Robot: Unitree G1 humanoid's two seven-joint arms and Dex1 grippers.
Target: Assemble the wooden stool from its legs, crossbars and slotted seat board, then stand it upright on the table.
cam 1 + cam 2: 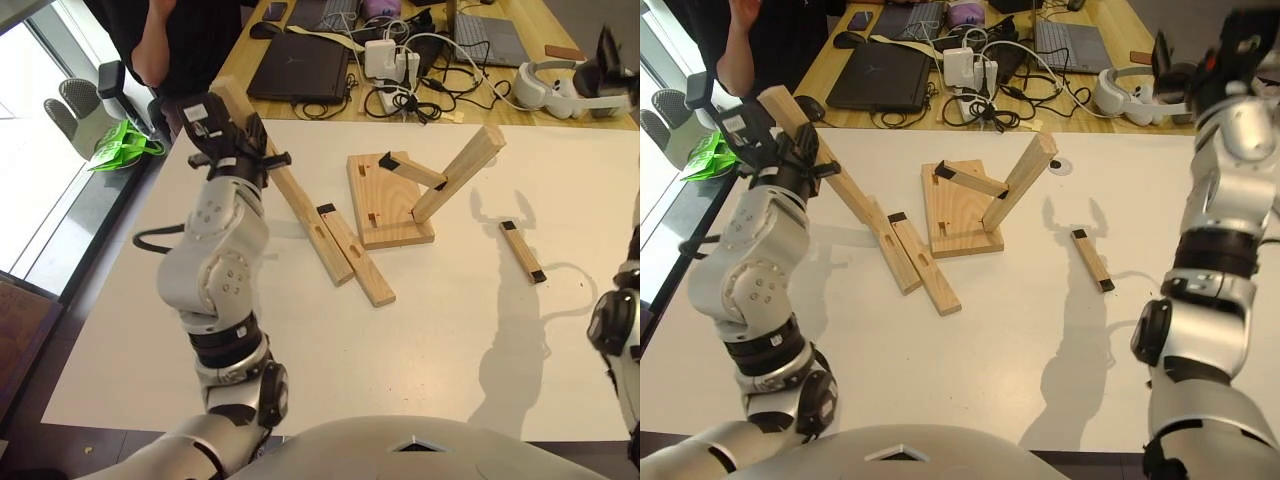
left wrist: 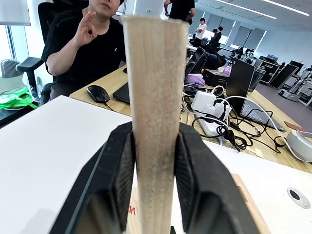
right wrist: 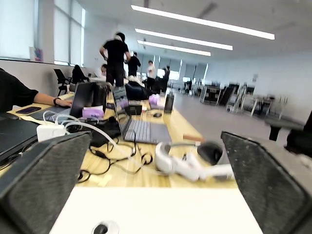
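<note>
Overhead first: a white table [image 1: 400, 380] carries the stool parts. The left gripper [image 1: 235, 150] is raised at the table's far-left corner, clamped on the upper part of a long pale wooden leg [image 1: 300, 205]. That leg slants down towards the table's middle, and its lower end sits just beside a second pale leg with a slot and one black end [image 1: 358, 260], which lies flat.

- The square slotted seat board of light wood [image 1: 395, 232] lies flat near the centre.
- A third wooden leg [image 1: 460, 172] stands on the board, tilted to the right.
- A short crossbar with a black tip [image 1: 412, 171] juts from that leg over the board.
- Another short black-ended crossbar [image 1: 523, 251] lies alone, well right of the board.

The left wrist view adds the grip itself. Black pads [image 2: 117, 165] press on both faces of the held leg. Red scribbles show on the surface below, too small to read.

The right gripper [image 3: 153, 146] is held high over the far-right edge. The right wrist view shows its two dark pads wide apart with nothing between them.

Behind the table is a wooden desk [image 1: 830, 55] with a closed black laptop [image 1: 880, 75], a white power strip with cables [image 1: 965, 65] and a white headset [image 1: 1125, 95].
</note>
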